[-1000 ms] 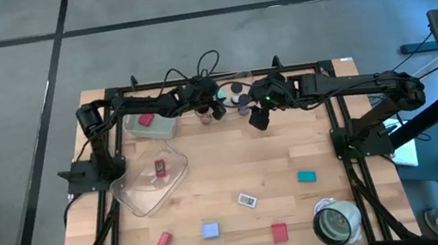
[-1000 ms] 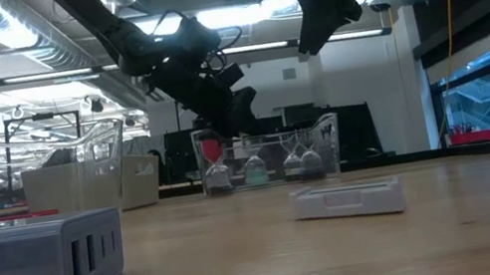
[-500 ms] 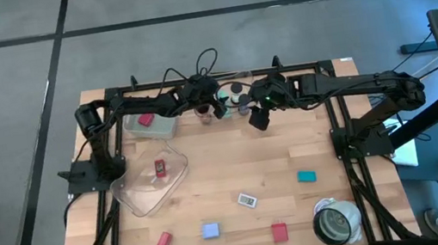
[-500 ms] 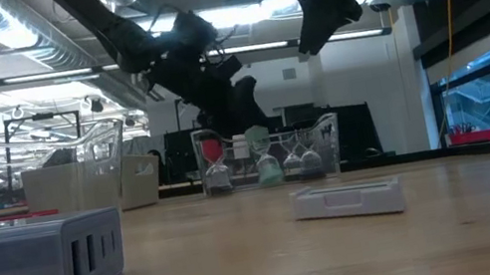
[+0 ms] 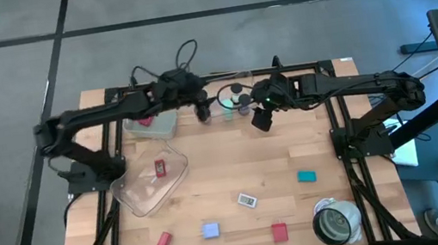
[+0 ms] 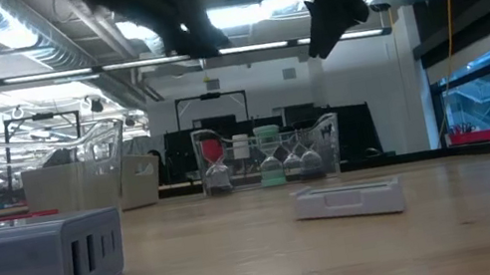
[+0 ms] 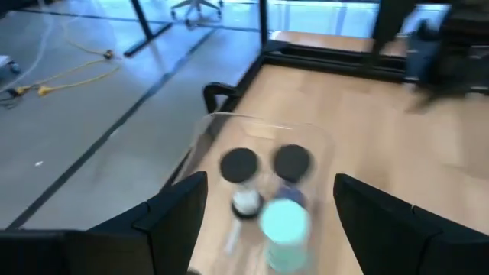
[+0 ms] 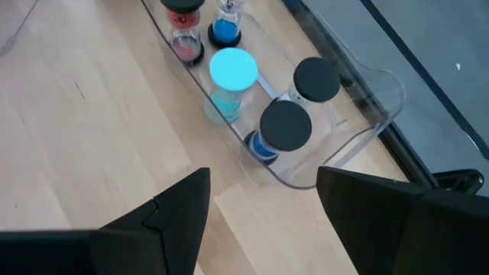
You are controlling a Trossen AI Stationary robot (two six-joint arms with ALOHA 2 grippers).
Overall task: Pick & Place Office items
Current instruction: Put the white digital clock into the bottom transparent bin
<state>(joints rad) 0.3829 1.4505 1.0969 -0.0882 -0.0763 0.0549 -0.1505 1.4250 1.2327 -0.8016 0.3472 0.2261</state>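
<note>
High view shows both arms raised over the far edge of the counter (image 5: 211,184), meeting above a clear tray (image 8: 359,126) of small sand-timers.

Left gripper (image 7: 269,221): fingers spread wide and empty, hanging directly above the tray. Right gripper (image 8: 260,202): fingers parted, nothing between them, just right of the left one and also over the tray.

Tray contents, right wrist view: a cyan-capped timer (image 8: 231,76) upright in the middle, 2 black-capped timers (image 8: 286,126) at one end, a red-based and a blue-based one at the other. All stand close together.

Items outstanding on the near counter: a teal block (image 5: 306,176), a white tag (image 5: 248,198), a blue block (image 5: 210,230), 2 red blocks (image 5: 279,232). A red piece lies in the tilted clear bin (image 5: 148,185) at left.

Risks, as judged:
1. Grippers are close together; a move by either toward the near counter could clip the other.
2. A low exit path could snag the tray wall or topple the tightly packed timers.
3. The tag lies flat and thin; fingers may skid over it.
</note>
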